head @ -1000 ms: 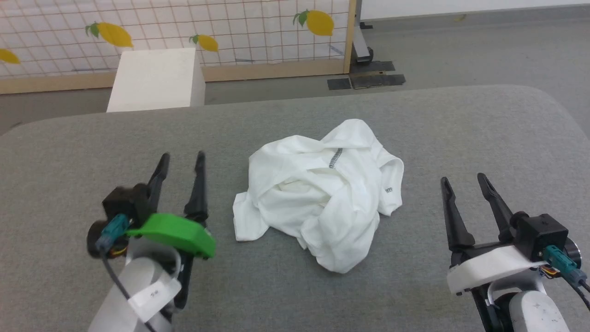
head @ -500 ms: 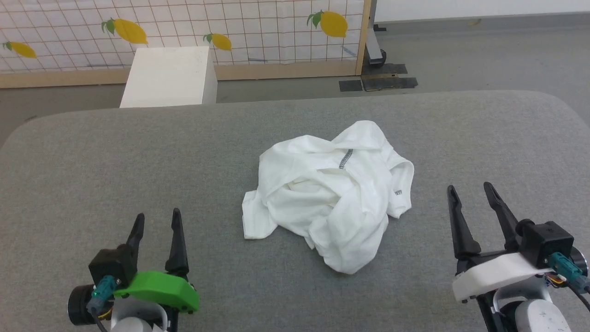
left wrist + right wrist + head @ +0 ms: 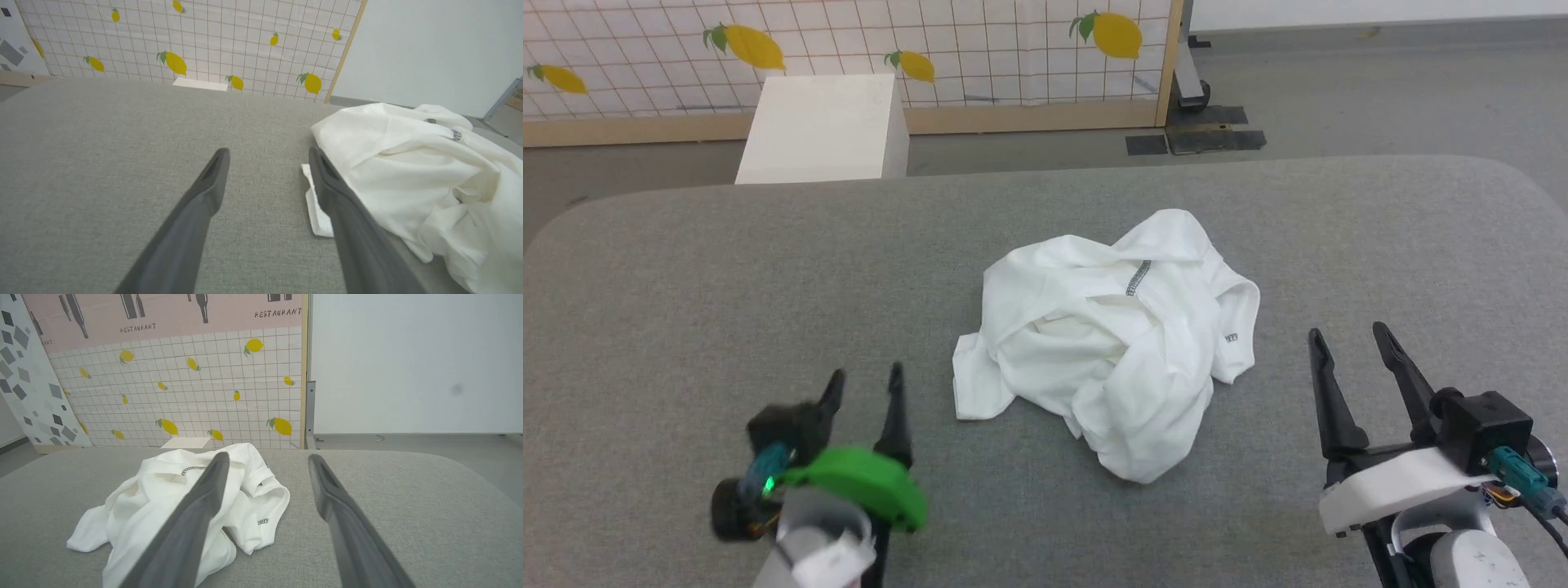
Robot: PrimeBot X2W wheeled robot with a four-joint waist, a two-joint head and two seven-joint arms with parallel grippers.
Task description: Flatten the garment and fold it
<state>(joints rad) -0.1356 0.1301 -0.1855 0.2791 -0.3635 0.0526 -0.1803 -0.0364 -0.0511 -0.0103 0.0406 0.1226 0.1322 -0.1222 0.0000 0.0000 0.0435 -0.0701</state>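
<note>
One garment (image 3: 1111, 343) crumpled on table (image 3: 686, 286) (white box (image 3: 825, 122) behind).

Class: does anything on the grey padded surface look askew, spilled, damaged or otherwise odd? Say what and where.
Only the white T-shirt: it lies in a crumpled heap at the middle of the grey surface, one corner poking flat toward the left gripper. No spill or tear shows.

White garment (image 3: 1111, 351), crumpled heap, dark seams showing, mid-table
</note>
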